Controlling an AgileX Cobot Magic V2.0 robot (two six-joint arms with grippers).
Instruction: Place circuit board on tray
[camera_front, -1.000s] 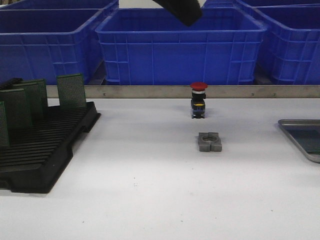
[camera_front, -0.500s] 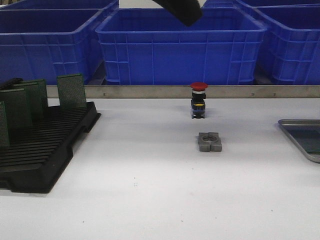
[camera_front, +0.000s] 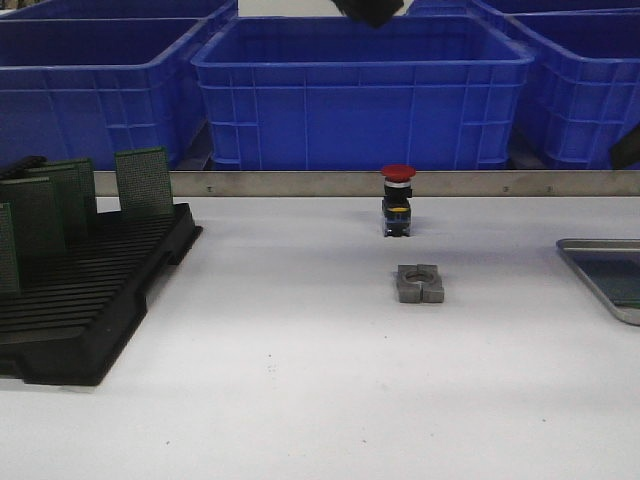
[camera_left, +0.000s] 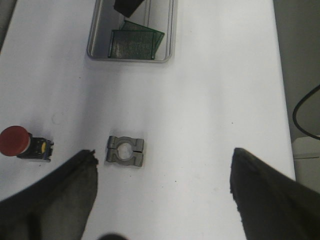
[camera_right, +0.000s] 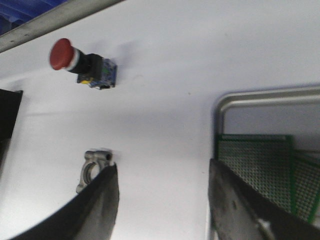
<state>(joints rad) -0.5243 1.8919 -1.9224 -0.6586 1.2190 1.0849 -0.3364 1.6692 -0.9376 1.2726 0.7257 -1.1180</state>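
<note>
Beside the one grey metal clamp block (camera_front: 419, 284) stands one red-capped push button (camera_front: 397, 199). Behind it sit four blue plastic bins (camera_front: 360, 90). One black slotted rack (camera_front: 90, 300) holds five green perforated circuit boards (camera_front: 143, 181); one silver-grey rimmed tray (camera_left: 95, 35) holds two more (camera_left: 134, 44).

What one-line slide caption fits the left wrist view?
Open left claw above a grey clamp block, red button beside, green circuit boards in tray.

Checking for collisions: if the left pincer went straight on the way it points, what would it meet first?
Probably bare table. The open left pincer points down at it, with the grey clamp just off to one side; depth is unclear.
</note>
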